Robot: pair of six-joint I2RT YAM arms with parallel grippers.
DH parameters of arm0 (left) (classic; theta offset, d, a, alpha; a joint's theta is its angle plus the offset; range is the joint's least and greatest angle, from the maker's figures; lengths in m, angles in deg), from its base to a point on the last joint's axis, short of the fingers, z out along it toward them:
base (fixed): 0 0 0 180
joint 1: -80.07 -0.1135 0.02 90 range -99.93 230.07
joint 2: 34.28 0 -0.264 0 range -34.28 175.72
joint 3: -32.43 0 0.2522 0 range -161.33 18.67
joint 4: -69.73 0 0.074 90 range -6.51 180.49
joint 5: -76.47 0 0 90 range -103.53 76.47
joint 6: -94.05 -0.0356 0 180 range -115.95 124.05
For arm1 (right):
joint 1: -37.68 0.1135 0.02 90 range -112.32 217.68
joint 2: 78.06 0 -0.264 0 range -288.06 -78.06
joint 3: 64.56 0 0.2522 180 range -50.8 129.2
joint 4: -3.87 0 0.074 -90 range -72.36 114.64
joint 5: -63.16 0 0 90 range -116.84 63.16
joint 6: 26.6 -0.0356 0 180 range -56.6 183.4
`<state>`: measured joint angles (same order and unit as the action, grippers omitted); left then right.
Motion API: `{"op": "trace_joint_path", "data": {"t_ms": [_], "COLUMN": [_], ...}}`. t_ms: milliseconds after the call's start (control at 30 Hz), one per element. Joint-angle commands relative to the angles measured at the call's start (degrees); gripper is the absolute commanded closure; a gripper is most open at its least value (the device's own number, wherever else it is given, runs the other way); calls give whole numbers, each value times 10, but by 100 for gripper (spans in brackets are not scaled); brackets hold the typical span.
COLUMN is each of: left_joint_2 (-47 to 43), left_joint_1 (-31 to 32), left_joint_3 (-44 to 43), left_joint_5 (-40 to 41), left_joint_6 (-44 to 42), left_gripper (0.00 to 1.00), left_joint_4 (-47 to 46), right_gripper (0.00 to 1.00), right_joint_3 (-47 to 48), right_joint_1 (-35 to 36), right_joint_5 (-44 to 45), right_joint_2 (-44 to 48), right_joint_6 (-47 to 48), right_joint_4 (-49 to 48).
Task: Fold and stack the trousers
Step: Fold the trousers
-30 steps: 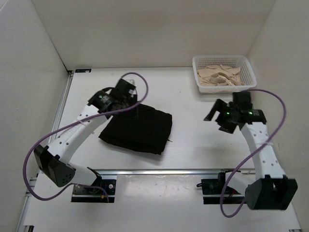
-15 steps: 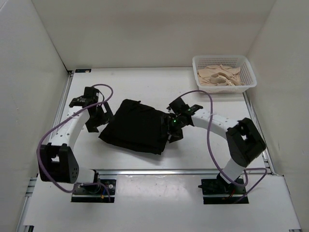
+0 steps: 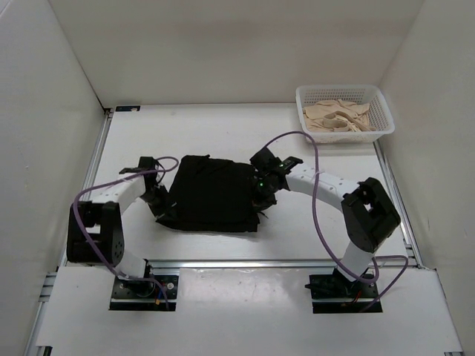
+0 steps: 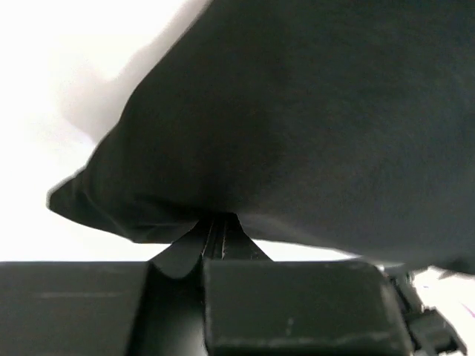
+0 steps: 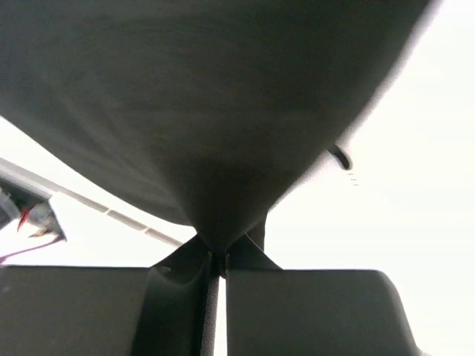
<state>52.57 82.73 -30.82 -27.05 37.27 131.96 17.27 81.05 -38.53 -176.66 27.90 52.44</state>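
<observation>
The black trousers lie folded into a rough rectangle on the white table, mid-left in the top view. My left gripper is at their left edge and is shut on the fabric. The left wrist view shows the dark cloth pinched between the closed fingers. My right gripper is at the trousers' right edge, also shut on the fabric. In the right wrist view the cloth runs down to a point where the fingers clamp it.
A white mesh basket holding beige cloth stands at the back right. White walls enclose the table on the left, back and right. A metal rail runs along the near edge, with both arm bases below it.
The left arm came from over the trousers' back edge to their left edge, and the right arm came in from the side to their right edge. Both grippers went from open to shut on the fabric, and the trousers were squared up slightly.
</observation>
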Motion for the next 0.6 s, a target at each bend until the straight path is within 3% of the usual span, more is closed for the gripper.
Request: {"op": "trace_joint_path", "data": {"t_ms": [0,67,100,133,167,200,233,300,333,400,433,467,500,567], "left_joint_2": [-83,-146,-167,-187,-220,-233,-243,-248,-248,-219,-206,-175,-158,-122], "left_joint_1": [30,47,47,52,53,53,53,53,53,53,53,53,53,53], "left_joint_3": [33,67,76,76,60,39,-24,-99,-165,-210,-226,-249,-257,-272], "left_joint_5": [-37,-58,-58,-58,-46,-30,9,53,84,99,99,117,118,118], "left_joint_6": [47,75,80,80,74,68,50,34,20,0,-8,-8,-8,-2], "left_gripper": [90,90,90,85,76,53,39,16,0,0,22,45,68,90], "left_joint_4": [-11,-4,3,18,39,90,118,178,185,174,150,136,121,69], "right_gripper": [100,84,70,35,21,14,7,6,5,11,22,56,73,95], "right_joint_3": [18,13,13,6,6,6,6,28,54,82,110,127,150,222], "right_joint_1": [-25,-19,-19,-19,-14,-14,-14,-8,-3,-3,-3,-3,-3,-3], "right_joint_5": [104,167,180,187,194,202,217,237,249,264,264,264,255,215], "right_joint_2": [40,46,46,52,57,63,81,111,119,126,126,118,87,27], "right_joint_6": [60,67,72,72,72,72,67,59,50,44,44,44,44,54], "right_joint_4": [76,94,106,106,112,119,119,133,134,134,115,106,101,101]}}
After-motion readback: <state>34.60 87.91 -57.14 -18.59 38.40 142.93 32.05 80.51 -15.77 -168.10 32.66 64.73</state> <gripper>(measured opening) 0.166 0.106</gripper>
